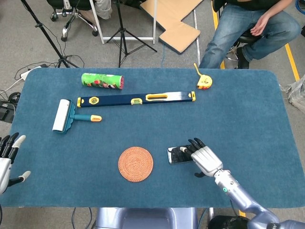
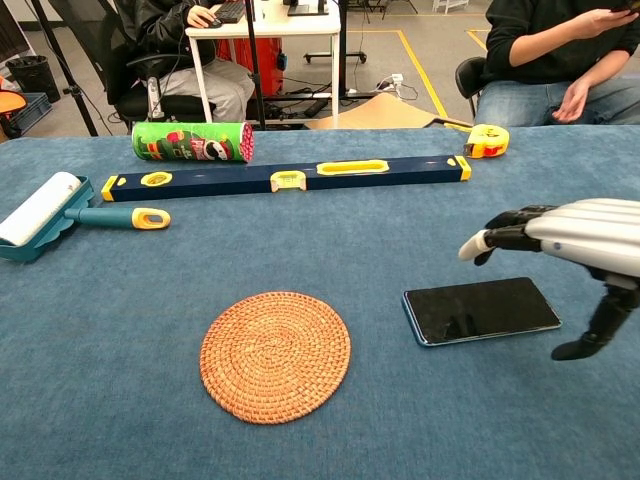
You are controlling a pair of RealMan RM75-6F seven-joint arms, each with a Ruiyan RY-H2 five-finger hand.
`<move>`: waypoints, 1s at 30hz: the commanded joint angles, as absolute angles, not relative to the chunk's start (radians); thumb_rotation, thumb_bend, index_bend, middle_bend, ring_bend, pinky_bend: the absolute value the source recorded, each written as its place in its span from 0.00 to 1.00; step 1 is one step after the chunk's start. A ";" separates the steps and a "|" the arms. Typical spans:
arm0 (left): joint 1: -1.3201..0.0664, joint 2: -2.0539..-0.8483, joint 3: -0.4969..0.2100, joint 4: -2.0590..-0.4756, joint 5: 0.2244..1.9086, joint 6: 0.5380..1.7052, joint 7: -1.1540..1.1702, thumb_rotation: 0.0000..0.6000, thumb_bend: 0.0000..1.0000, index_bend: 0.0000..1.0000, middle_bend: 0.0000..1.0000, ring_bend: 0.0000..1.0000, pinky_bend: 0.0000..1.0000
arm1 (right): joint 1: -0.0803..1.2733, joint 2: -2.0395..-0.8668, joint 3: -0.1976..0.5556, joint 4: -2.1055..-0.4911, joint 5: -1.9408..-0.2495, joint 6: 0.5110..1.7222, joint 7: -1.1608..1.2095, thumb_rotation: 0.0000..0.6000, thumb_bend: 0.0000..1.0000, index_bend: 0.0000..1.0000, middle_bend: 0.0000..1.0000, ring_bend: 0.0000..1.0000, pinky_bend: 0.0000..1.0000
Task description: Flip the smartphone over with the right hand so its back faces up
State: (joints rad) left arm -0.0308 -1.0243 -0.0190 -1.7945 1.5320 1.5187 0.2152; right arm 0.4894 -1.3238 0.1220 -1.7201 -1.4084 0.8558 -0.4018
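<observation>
glossy black smartphone (image 2: 481, 311) lies screen-up, flat on blue surface (image 1: 238, 109) beside coaster (image 2: 275, 355). my right hand (image 2: 580, 240) hovers over it, fingers (image 2: 505, 232) apart, empty. rigid, slick, thin; i'd lift a long edge.

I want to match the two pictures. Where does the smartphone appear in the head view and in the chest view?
Head view: smartphone lies lower centre, partly under the right hand.
Chest view: smartphone lies lower right, the hand above it.
Shared landmark: the woven coaster, just to its left.

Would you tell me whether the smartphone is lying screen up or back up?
Screen up: the smartphone lies flat, its glossy dark glass showing.
</observation>
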 commanded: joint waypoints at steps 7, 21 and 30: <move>-0.039 -1.037 -0.027 -1.794 1.505 1.506 0.235 1.00 0.00 0.00 0.00 0.00 0.00 | 0.589 -1.495 0.157 -1.622 -1.200 0.866 -0.675 1.00 0.00 0.23 0.23 0.00 0.00; -0.047 -1.049 -0.027 -1.795 1.489 1.494 0.263 1.00 0.00 0.00 0.00 0.00 0.00 | 0.675 -1.591 0.136 -1.585 -1.052 0.885 -0.822 1.00 0.00 0.27 0.26 0.00 0.00; -0.050 -1.049 -0.027 -1.794 1.484 1.491 0.261 1.00 0.00 0.00 0.00 0.00 0.00 | 0.709 -1.629 0.108 -1.544 -1.024 0.904 -0.859 1.00 0.00 0.28 0.27 0.00 0.00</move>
